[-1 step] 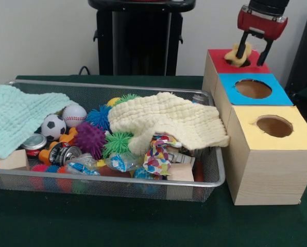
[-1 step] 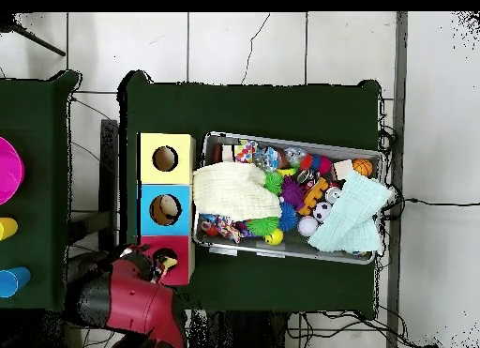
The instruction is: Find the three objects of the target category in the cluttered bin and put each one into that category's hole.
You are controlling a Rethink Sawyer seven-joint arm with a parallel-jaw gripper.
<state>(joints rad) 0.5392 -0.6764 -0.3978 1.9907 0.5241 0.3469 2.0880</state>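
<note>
a yellow, lumpy soft object (image 1: 236, 55) sits at the hole of the red-topped box (image 1: 220, 60), with the fingers of the gripper (image 1: 254, 47) open above it. the red box is the far end of a row with the blue-topped box (image 1: 277, 95) and yellow-topped box (image 1: 297, 138), beside the wire bin (image 1: 215, 177).
</note>
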